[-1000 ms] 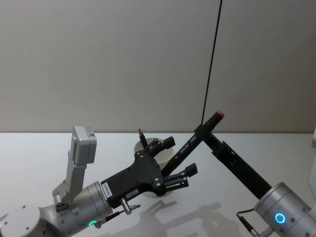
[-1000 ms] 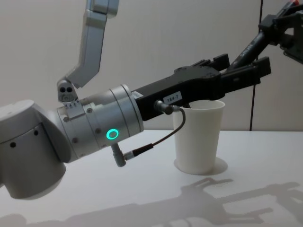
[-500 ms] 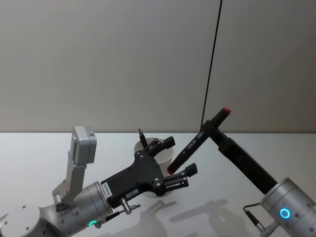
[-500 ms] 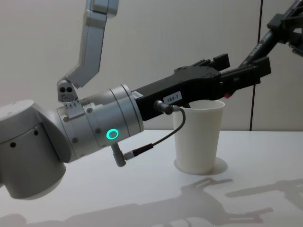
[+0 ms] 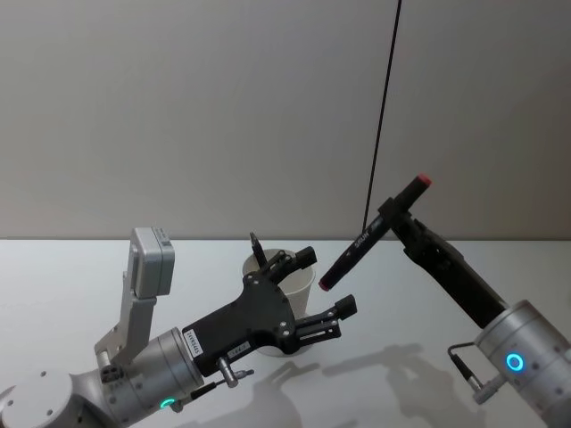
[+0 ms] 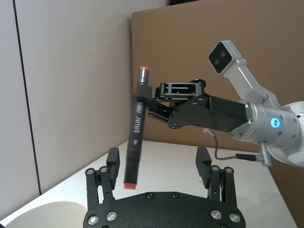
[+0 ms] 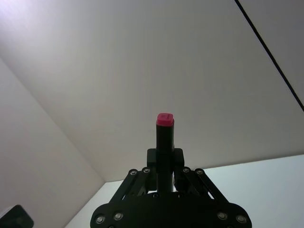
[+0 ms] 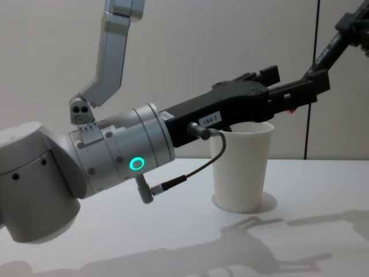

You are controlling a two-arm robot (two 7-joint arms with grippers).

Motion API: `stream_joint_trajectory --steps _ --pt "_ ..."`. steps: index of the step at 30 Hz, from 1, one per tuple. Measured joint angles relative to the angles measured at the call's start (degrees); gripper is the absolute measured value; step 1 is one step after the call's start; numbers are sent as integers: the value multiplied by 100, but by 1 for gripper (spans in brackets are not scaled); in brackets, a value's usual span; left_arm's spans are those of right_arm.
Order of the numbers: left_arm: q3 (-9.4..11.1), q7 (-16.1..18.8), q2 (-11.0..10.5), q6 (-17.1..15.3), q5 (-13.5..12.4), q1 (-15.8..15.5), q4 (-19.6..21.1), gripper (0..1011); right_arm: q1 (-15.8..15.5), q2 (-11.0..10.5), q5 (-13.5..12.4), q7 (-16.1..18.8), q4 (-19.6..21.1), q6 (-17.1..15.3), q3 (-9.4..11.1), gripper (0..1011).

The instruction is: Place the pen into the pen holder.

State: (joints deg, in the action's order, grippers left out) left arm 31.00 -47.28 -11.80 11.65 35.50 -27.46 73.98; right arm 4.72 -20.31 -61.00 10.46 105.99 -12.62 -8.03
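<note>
Right gripper (image 6: pixel 159 102) is clamped on the black marker pen with red end caps (image 5: pixel 370 234), held tilted in the air beside the white tapered paper cup pen holder (image 8: pixel 242 166), which stands mid-bench; left gripper (image 5: pixel 323 294), jaws apart and empty, hovers over the cup; risks: pen's lower end striking the left fingers (image 6: pixel 113 164) or cup rim, tipping the light cup.

You see a matt white paper pen holder (image 8: pixel 242 167), a matt black plastic pen (image 5: pixel 370 234), and a smooth, faintly glossy white desk (image 8: pixel 173 242).
</note>
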Motion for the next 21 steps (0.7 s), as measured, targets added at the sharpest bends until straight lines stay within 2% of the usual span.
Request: stream_joint_trajectory --steps 13,21 --pt "0 0 0 0 0 0 0 1003 467 -9 517 188 -448 426 -347 194" --pt "0 0 0 0 -1 0 0 1003 728 -26 987 246 -686 731 -620 194"
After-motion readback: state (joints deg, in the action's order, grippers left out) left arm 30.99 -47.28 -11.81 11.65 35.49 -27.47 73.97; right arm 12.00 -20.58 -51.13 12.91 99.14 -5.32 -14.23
